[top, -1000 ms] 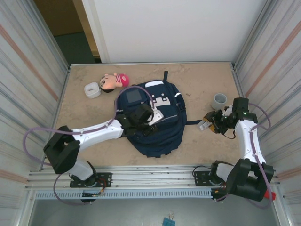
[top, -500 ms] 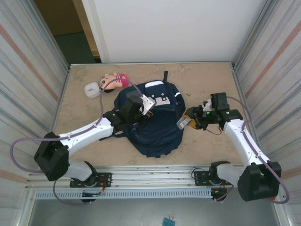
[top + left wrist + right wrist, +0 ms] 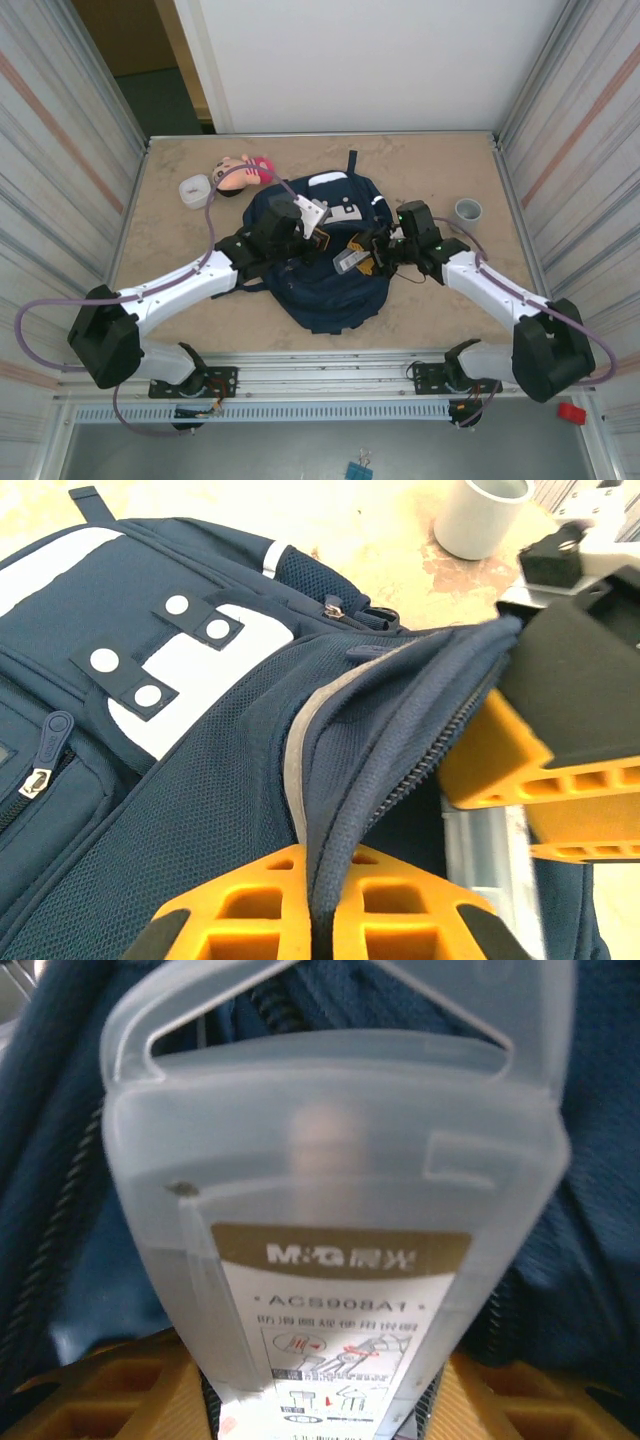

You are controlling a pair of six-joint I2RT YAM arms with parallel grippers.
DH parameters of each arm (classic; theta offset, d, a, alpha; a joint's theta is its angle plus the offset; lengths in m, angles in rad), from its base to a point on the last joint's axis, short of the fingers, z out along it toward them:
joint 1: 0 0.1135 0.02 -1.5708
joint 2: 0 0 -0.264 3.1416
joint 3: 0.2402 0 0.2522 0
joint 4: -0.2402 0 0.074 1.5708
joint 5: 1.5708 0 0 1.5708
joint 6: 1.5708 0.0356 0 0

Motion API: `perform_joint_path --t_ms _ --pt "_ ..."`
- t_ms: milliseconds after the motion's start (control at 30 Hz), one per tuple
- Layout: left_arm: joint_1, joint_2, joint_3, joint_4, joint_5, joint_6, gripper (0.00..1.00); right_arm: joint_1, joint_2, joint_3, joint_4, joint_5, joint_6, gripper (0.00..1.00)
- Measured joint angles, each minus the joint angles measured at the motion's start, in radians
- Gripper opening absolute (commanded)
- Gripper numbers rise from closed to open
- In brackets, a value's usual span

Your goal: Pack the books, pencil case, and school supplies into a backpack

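The translucent flat plastic pack [image 3: 330,1190] with a white-and-tan printed label is clamped in the right gripper [image 3: 362,258]. Its far end pokes over the open zip mouth of the large navy-blue fabric backpack [image 3: 325,290]. The backpack lies in the middle of the beige mottled table [image 3: 430,170]. The left gripper [image 3: 318,885] is pinched together on the raised zip edge of that opening, just beside the pack. A small grey cup [image 3: 467,210] stands well apart, to the right.
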Motion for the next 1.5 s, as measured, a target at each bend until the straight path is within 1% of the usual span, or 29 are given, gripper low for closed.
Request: perform_joint_path --t_ms 67,200,400,433,500,600,667,700,767,833,933,1000,1067,1100,1133,1167,1200,1267,1333,1367,1433,1500 --pt "0.0 -0.003 0.0 0.002 -0.001 -0.008 0.0 0.002 0.015 0.002 0.034 0.003 0.02 0.63" --pt "0.0 -0.017 0.0 0.009 -0.011 -0.014 0.0 0.002 0.019 0.022 0.062 0.003 0.034 0.63" --pt "0.0 -0.02 0.0 0.015 -0.014 -0.014 0.0 -0.01 -0.021 0.012 0.074 0.003 0.03 0.58" --pt "0.0 -0.02 0.0 0.016 -0.014 -0.014 0.0 -0.015 -0.035 0.006 0.073 0.003 0.026 0.56" --pt "0.0 -0.02 0.0 0.018 -0.014 -0.014 0.0 -0.031 -0.071 -0.004 0.069 0.004 0.019 0.49" --pt "0.0 -0.02 0.0 0.02 -0.01 -0.014 0.0 -0.051 -0.105 -0.008 0.071 0.006 -0.003 0.49" --pt "0.0 -0.02 0.0 0.021 -0.006 -0.014 0.0 -0.057 -0.118 -0.01 0.082 0.005 -0.009 0.52" --pt "0.0 -0.02 -0.001 0.021 -0.006 -0.013 0.0 -0.058 -0.124 -0.011 0.093 0.005 -0.013 0.55" --pt "0.0 -0.02 -0.003 0.023 -0.004 -0.01 0.01 -0.058 -0.136 -0.014 0.134 0.005 -0.026 0.65" --pt "0.0 -0.02 -0.008 0.029 0.001 -0.006 0.02 -0.056 -0.145 -0.014 0.187 0.006 -0.034 0.7" --pt "0.0 -0.018 -0.016 0.045 0.006 0.007 0.03 -0.049 -0.141 -0.013 0.282 0.013 -0.037 0.75" --pt "0.0 -0.013 -0.017 0.047 0.016 0.015 0.04 -0.043 -0.117 -0.011 0.338 0.014 -0.033 0.76" --pt "0.0 -0.008 -0.017 0.049 0.029 0.022 0.06 -0.032 -0.075 0.002 0.363 0.015 -0.029 0.72" --pt "0.0 -0.005 -0.017 0.051 0.037 0.027 0.07 -0.029 -0.055 0.01 0.364 0.017 -0.027 0.65" --pt "-0.001 -0.002 -0.017 0.051 0.043 0.035 0.1 -0.023 -0.037 0.015 0.364 0.023 -0.03 0.51" --pt "-0.001 0.0 -0.017 0.051 0.05 0.043 0.14 -0.017 -0.024 0.016 0.362 0.034 -0.031 0.39" --pt "-0.001 0.001 -0.017 0.051 0.055 0.05 0.21 -0.012 -0.02 0.016 0.347 0.05 -0.031 0.33" --pt "-0.003 0.0 -0.017 0.05 0.071 0.072 0.38 -0.011 -0.018 0.018 0.31 0.073 -0.046 0.21" --pt "-0.012 -0.005 -0.017 0.05 0.082 0.087 0.53 -0.018 -0.018 0.027 0.274 0.077 -0.064 0.13" --pt "-0.014 -0.014 -0.022 0.05 0.087 0.09 0.58 -0.024 -0.018 0.033 0.257 0.073 -0.07 0.1" --pt "-0.012 -0.053 -0.053 0.051 0.091 0.083 0.64 -0.038 -0.018 0.043 0.234 0.064 -0.082 0.09" --pt "0.003 -0.114 -0.105 0.044 0.091 0.07 0.68 -0.051 -0.016 0.054 0.218 0.057 -0.088 0.09"
